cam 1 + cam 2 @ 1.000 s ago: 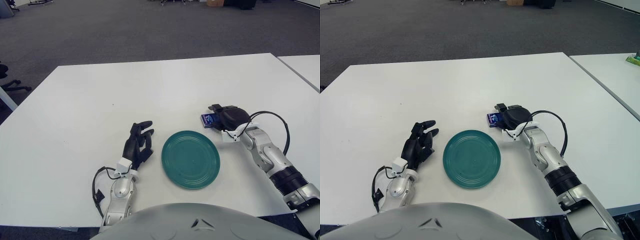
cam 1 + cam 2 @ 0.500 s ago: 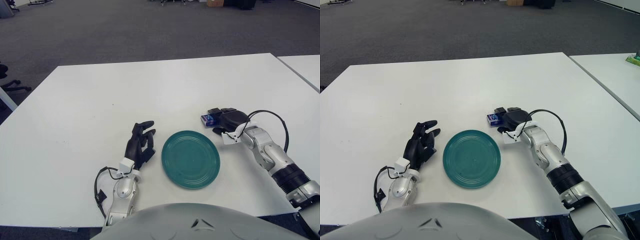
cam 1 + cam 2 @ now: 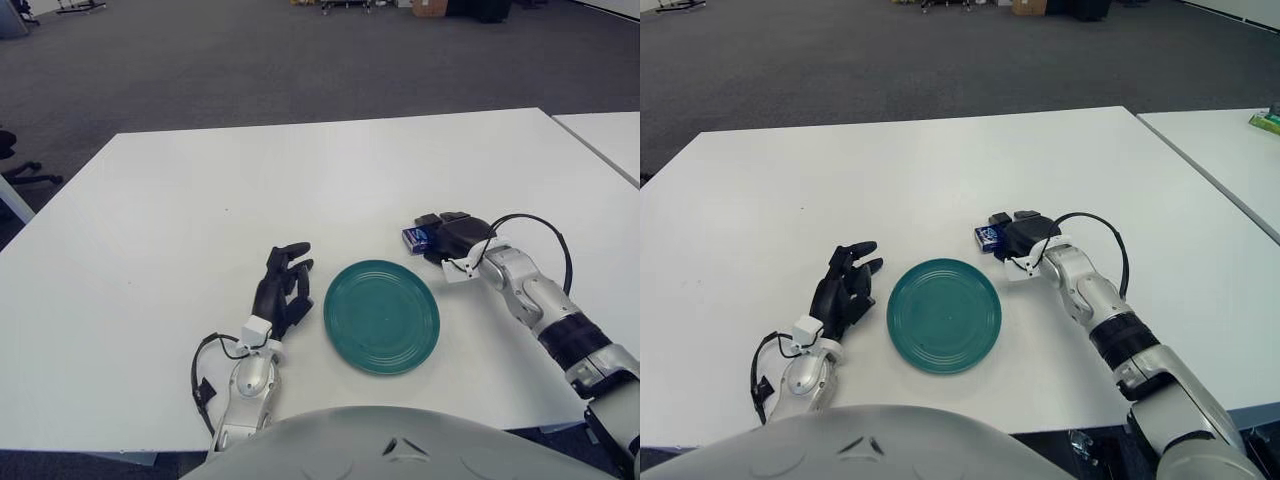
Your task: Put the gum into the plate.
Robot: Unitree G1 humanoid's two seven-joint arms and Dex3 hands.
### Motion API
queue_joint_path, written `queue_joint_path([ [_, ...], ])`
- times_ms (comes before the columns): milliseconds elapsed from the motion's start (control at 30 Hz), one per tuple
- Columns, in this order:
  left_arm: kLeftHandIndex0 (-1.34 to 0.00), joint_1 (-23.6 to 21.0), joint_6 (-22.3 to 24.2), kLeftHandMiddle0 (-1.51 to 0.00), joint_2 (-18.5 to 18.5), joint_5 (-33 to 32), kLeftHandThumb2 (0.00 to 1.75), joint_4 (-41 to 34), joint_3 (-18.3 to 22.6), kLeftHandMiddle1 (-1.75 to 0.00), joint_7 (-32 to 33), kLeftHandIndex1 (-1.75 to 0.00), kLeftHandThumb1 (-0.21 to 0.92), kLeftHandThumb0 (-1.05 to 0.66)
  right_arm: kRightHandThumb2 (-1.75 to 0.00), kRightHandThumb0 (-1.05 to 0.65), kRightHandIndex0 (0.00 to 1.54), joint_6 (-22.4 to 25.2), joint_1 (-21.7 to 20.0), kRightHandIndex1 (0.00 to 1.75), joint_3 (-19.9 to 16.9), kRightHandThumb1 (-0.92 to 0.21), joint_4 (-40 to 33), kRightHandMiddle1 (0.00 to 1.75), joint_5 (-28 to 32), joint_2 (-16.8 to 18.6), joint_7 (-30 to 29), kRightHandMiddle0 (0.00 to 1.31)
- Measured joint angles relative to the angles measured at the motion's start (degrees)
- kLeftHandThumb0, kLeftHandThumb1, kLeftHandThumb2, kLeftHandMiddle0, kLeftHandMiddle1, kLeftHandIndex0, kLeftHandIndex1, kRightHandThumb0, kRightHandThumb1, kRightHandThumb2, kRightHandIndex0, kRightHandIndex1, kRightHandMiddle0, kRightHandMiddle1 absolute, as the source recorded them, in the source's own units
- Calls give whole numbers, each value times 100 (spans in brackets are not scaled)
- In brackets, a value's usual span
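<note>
A small blue gum pack [image 3: 414, 237] lies on the white table [image 3: 200, 200], just beyond the right rim of the round green plate [image 3: 381, 317]. My right hand [image 3: 446, 236] rests over the pack with its dark fingers [image 3: 428, 219] spread open. Only the pack's left end shows. The pack sits on the table, outside the plate. The plate holds nothing. My left hand [image 3: 281, 290] lies on the table left of the plate, fingers relaxed and holding nothing.
A second white table [image 3: 612, 135] stands to the right across a narrow gap. A black cable [image 3: 535, 225] loops above my right wrist. Grey carpet lies beyond the table's far edge.
My right hand has settled lower over the gum pack and its forearm has swung slightly. The pack has stayed in place. My left hand has shifted a little.
</note>
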Motion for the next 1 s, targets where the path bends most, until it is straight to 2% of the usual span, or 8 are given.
queue_joint_path([
  [200, -20, -5, 4, -36, -1, -89, 69, 0, -1, -74, 22, -105, 92, -62, -57, -68, 38, -73, -98, 3, 57, -92, 233, 45, 3, 6, -187, 0],
  [300, -20, -14, 3, -36, -2, -148, 68, 3, -3, -74, 27, -105, 92, -61, -59, -68, 47, -104, -215, 9, 136, -92, 474, 61, -29, 25, -440, 0],
  [333, -20, -16, 2, -37, -1, -165, 68, 4, -4, -74, 30, -105, 92, -61, -60, -69, 46, -116, -257, 29, 170, -92, 564, 75, -59, 28, -547, 0],
  [400, -19, -22, 1, -37, -1, -185, 68, 8, -11, -74, 35, -105, 92, -62, -63, -69, 45, -153, -327, 107, 224, -92, 740, 125, -140, 30, -795, 3],
  [433, -19, -23, -4, -37, 0, -190, 68, 9, -13, -74, 35, -105, 92, -62, -65, -68, 51, -190, -374, 131, 257, -92, 842, 143, -177, 36, -969, 10],
  [500, -19, -24, -10, -37, 0, -195, 69, 11, -14, -74, 36, -105, 92, -62, -66, -67, 56, -278, -486, 153, 332, -92, 1087, 158, -255, 83, -1345, 16],
  [667, -19, -30, -27, -36, 4, -201, 68, 12, -24, -74, 37, -105, 92, -61, -75, -43, 75, -502, -812, 171, 386, -77, 1775, 172, -265, 279, -2084, 28],
  [1000, -19, -95, -9, -36, -3, -298, 67, 45, 17, -74, 43, -105, 92, -59, -87, -39, 93, -933, -1040, 175, 369, -67, 2585, 175, -2, 461, -2861, 36],
])
